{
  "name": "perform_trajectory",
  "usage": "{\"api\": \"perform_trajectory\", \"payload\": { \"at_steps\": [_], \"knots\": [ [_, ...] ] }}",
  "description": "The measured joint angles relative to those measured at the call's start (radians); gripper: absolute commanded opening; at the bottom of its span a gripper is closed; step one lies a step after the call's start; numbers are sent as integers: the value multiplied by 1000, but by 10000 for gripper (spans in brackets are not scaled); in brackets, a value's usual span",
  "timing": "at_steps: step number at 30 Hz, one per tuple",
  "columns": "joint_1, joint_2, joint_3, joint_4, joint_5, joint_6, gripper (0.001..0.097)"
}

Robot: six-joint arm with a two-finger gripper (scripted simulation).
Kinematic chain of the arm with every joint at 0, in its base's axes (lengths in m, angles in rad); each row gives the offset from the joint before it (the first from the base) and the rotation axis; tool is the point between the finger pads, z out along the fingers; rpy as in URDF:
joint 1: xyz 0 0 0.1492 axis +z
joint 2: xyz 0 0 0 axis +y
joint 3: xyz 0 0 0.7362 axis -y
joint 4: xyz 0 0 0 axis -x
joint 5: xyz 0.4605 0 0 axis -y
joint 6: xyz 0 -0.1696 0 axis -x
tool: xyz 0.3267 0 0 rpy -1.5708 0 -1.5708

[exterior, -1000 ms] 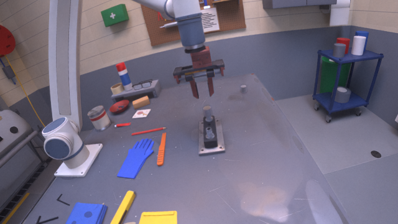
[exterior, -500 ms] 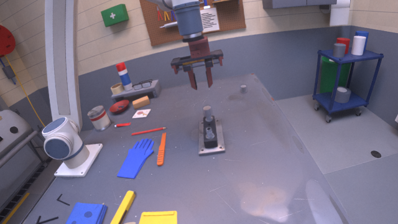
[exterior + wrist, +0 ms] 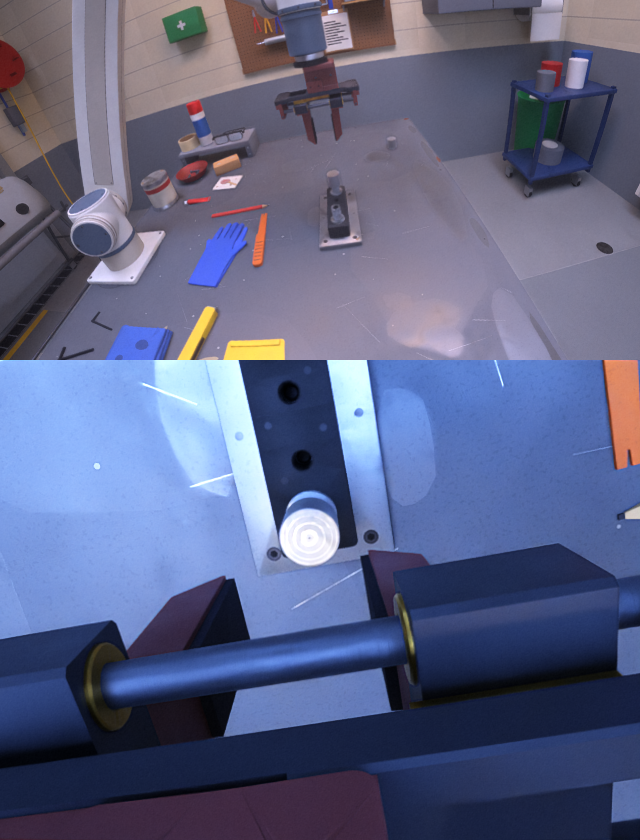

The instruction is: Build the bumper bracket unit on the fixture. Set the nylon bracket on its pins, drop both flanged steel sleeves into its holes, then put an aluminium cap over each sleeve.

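Observation:
The far steel sleeve is hidden under an aluminium cap (image 3: 333, 178) (image 3: 309, 533) that stands on the far end of the black nylon bracket (image 3: 337, 212) (image 3: 302, 448). The bracket sits on the metal fixture plate (image 3: 340, 220) in the middle of the table. The near sleeve (image 3: 336, 214) shows uncovered in the bracket's near hole. A second aluminium cap (image 3: 391, 143) stands alone on the table toward the far right edge. My gripper (image 3: 323, 131) (image 3: 300, 634) hangs high above the table, behind the fixture and left of the loose cap; it is open and holds nothing.
The table's far right edge runs just behind the loose cap. To the left lie an orange knife (image 3: 259, 239), a red pencil (image 3: 238, 210), a blue glove (image 3: 220, 253) and a tray of clutter (image 3: 220, 145). The arm's base (image 3: 107, 235) stands at the left.

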Motion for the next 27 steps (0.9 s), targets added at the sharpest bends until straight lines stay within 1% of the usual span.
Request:
{"api": "perform_trajectory", "payload": {
  "at_steps": [27],
  "knots": [
    [4,5,10,0,-5,-5,470]
  ]
}}
